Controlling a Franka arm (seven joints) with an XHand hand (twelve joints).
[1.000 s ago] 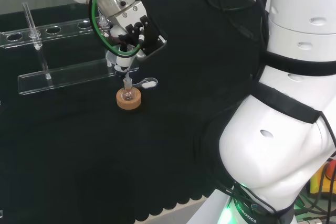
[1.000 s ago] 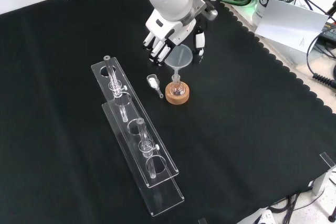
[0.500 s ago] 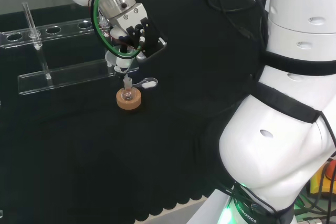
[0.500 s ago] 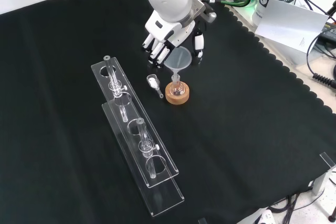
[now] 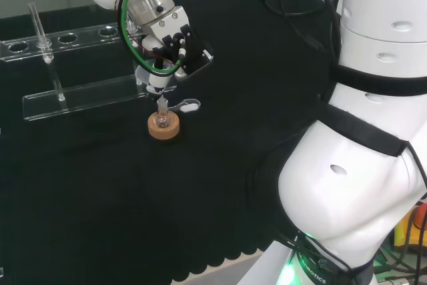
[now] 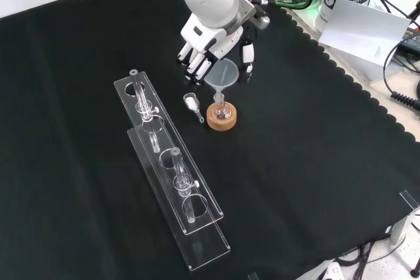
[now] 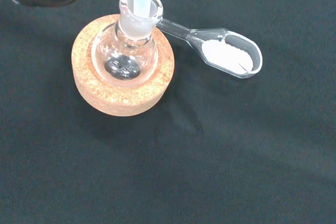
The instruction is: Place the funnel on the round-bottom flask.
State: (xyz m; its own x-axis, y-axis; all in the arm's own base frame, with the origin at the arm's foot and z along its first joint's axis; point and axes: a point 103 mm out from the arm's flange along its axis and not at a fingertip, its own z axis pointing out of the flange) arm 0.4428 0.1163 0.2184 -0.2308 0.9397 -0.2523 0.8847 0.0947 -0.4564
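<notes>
Head cam: behind and above the arm base, looking forward over the white arm links [image 5: 373, 131] (view right) onto the bench [image 5: 220, 65]. Mid range.

Front cam: opposite side, high, angled down at the cloth; hand [image 6: 210, 47] enters from view top. Roughly a quarter turn from head cam.

Wrist cam: at the wrist, looking down, very close on the cork ring [image 7: 123, 65] and flask [image 7: 126, 51].

Shared by all three: cork ring [image 5: 163, 127] [image 6: 222, 116], flask, glass scoop [image 7: 220, 51]. Head and front also share the clear racks [image 5: 80, 95] [image 6: 167, 168].
</notes>
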